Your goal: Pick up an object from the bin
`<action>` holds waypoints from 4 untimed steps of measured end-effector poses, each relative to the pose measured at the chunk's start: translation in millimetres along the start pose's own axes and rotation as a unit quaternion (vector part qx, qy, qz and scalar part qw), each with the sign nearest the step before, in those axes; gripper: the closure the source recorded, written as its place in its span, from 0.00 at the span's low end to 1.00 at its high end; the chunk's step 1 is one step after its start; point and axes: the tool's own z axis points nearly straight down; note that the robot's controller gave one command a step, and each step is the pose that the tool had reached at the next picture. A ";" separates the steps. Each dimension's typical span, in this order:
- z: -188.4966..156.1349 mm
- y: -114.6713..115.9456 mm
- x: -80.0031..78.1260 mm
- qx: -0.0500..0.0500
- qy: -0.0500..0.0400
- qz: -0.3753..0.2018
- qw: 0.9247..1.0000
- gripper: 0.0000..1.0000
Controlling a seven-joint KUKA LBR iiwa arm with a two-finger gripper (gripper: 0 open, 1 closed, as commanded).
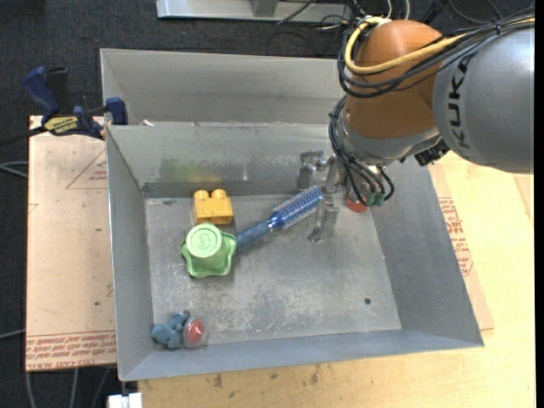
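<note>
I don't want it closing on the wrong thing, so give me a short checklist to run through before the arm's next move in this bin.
1. Gripper fingers spread: ok, they look open.
2. Bristled end of the blue brush between the fingers: ok, it appears so.
3. Fingers down at brush level: cannot tell.
4. Brush handle free: not ok, its far end meets the green cup, which could drag.
5. Yellow block apart from the gripper: ok.
6. Small red thing clear of the fingers: cannot tell, the wrist partly hides it.
</note>
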 end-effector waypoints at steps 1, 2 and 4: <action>149.2 5.2 -21.1 0.000 -0.006 -0.118 0.993 0.00; 147.4 5.1 -20.3 0.000 -0.004 -0.118 0.993 1.00; 25.8 9.0 -40.3 0.000 -0.001 -0.146 0.989 0.00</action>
